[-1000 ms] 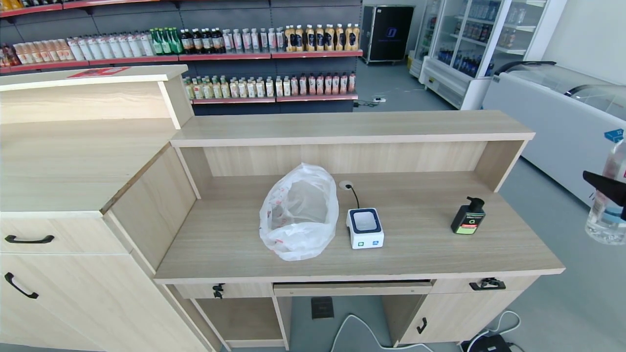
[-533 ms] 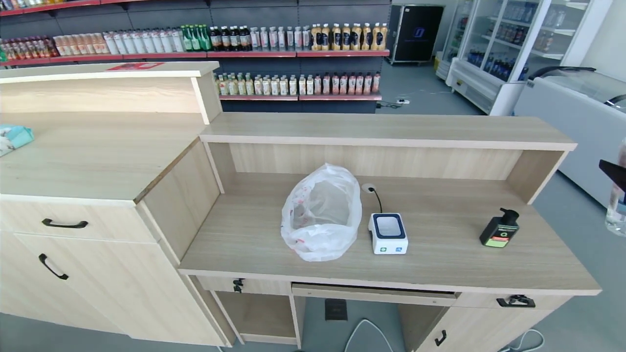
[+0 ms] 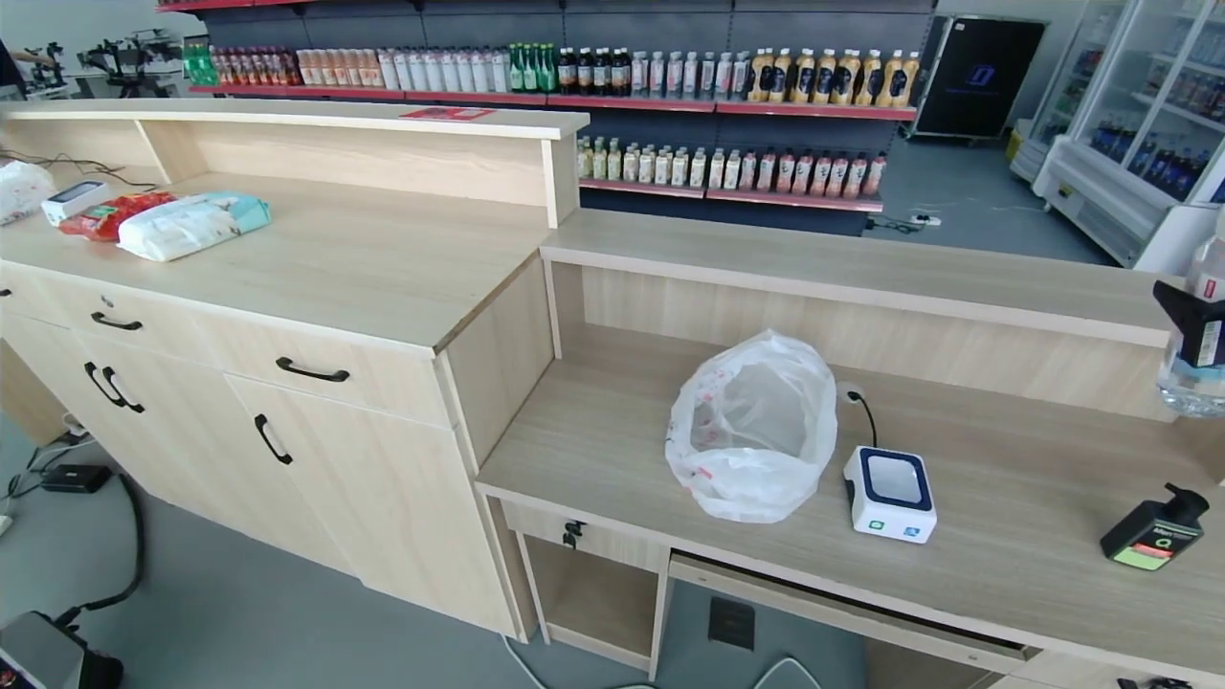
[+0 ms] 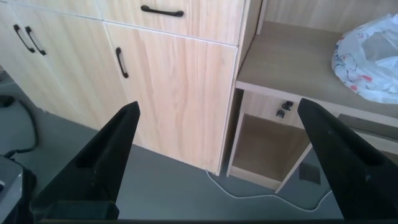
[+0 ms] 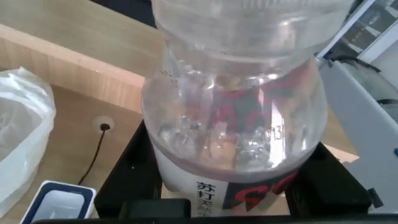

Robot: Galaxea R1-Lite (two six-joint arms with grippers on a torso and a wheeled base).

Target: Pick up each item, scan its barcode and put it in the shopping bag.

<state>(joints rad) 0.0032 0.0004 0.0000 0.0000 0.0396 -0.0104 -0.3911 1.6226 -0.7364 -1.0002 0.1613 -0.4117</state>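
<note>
Right claw (image 3: 1190,321) is clamped tight round a clear plastic water bottle (image 5: 236,112), up in the air off the light wooden counter's (image 3: 1005,507) right end. Left claw (image 4: 217,107) is spread wide, gripping nothing.

Head view: bright, flat overhead store light, no hard shadows. Top of the counter (image 3: 1014,498) is evenly lit, with a soft shade band under its raised ledge and a darker knee space below. The translucent shopping bag (image 3: 751,426) has mild sheen on the folds and a faint shadow at its base. Pale reflection on the scanner (image 3: 890,490) window. Wide-angle lens: counter edges and the shelves (image 3: 670,91) tilt and bow toward the frame borders.

Right wrist view: the bottle (image 5: 236,124) sits right at the lens, clear plastic full of specular spots and refraction.

Left wrist view: the gripper fingers (image 4: 99,162) read as near-black silhouettes against evenly lit grey floor (image 4: 161,186).
</note>
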